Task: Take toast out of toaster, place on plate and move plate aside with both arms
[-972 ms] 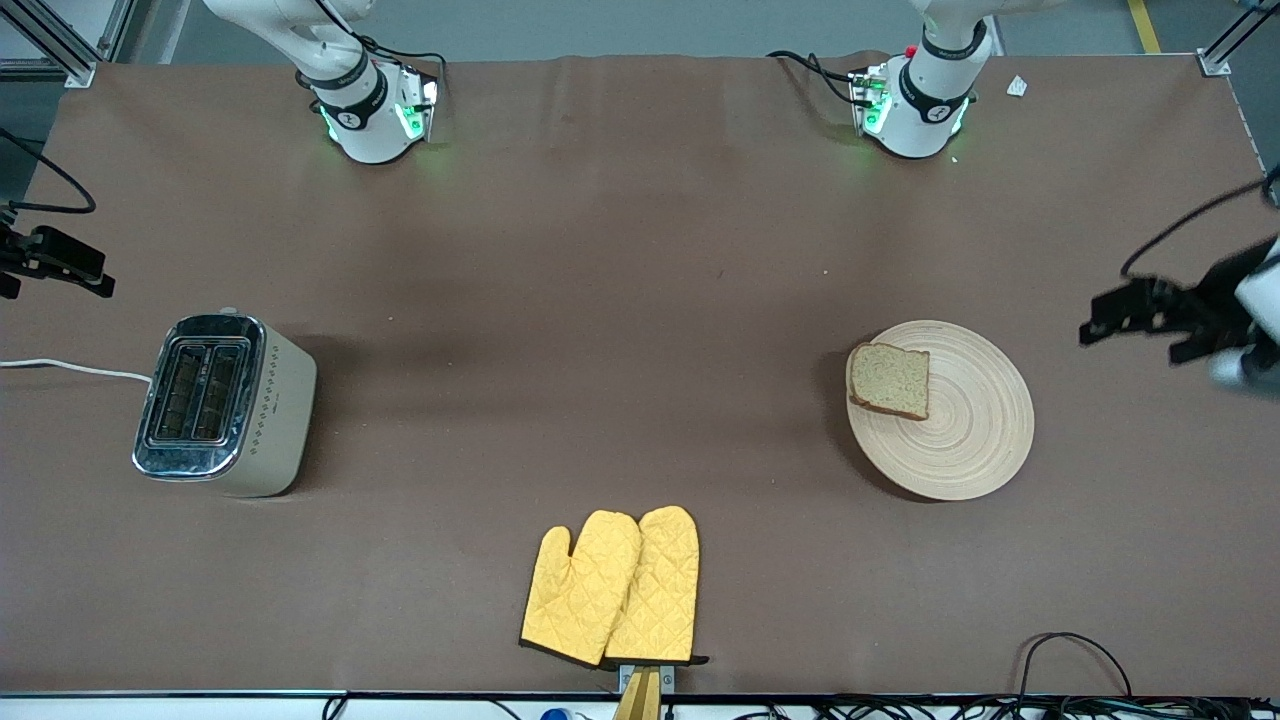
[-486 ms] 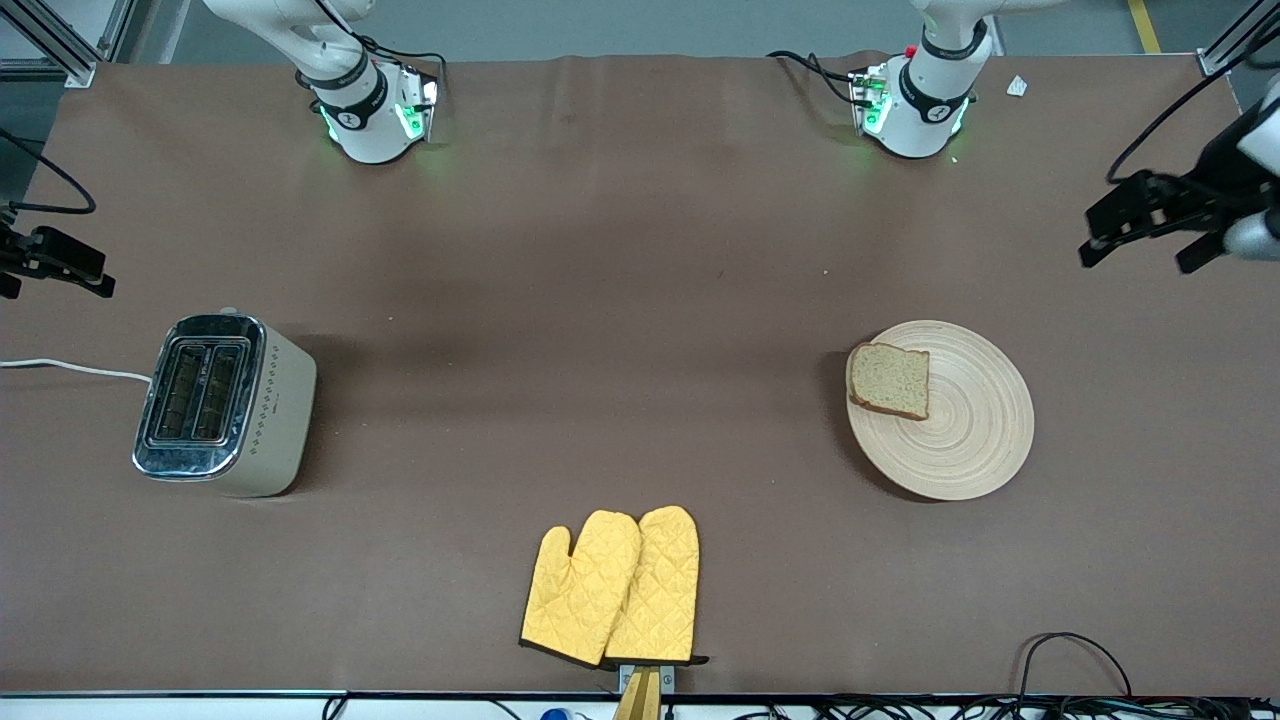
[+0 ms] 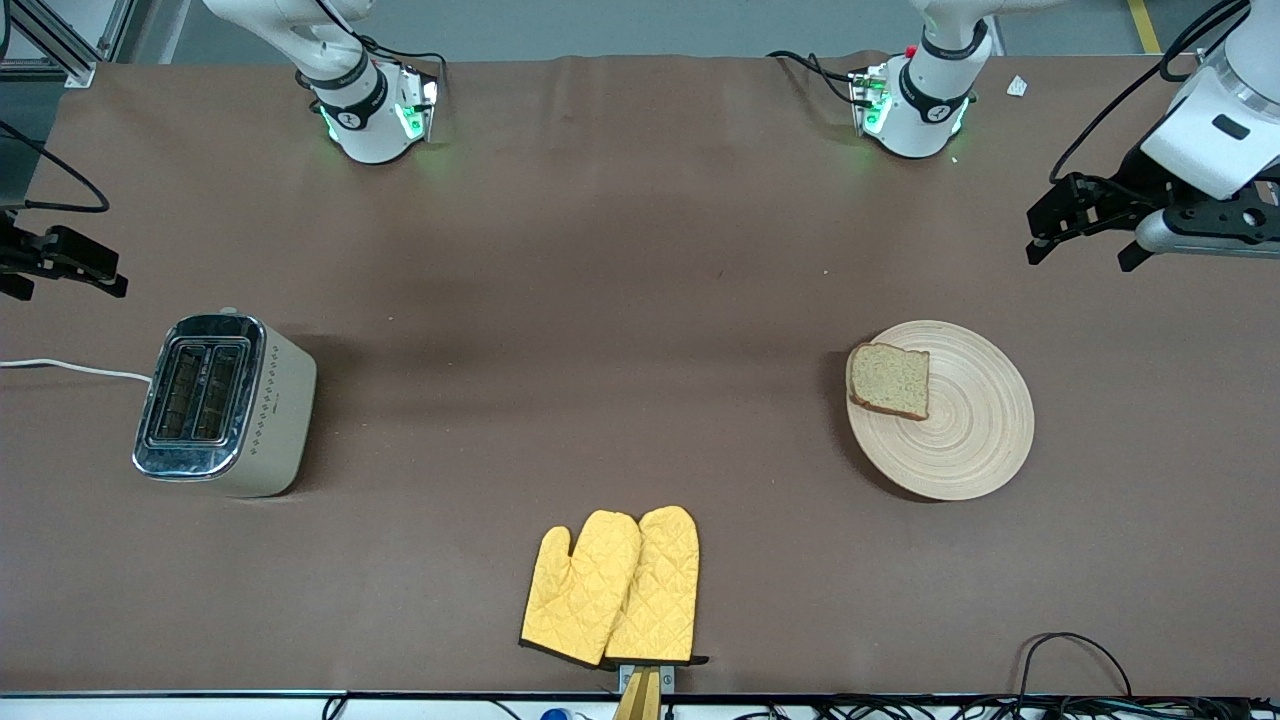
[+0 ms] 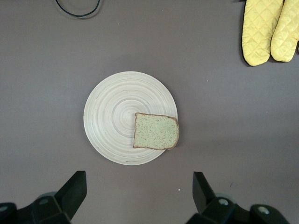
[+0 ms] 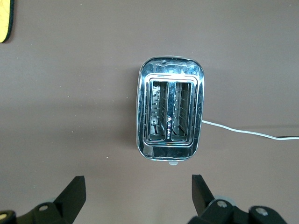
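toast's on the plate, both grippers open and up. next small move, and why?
Probably none beyond parking. The toast lies on the plate, which sits toward the left arm's end, the toaster slots are empty, and the left gripper and right gripper hang open, holding nothing.

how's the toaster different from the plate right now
The toaster is a tall beige box with a shiny chrome top; the plate is a flat round disc of light wood. The toaster's two slots are empty, while the plate carries the toast at its rim. The toaster sits toward the right arm's end of the table, the plate toward the left arm's. Neither is touched by a claw.
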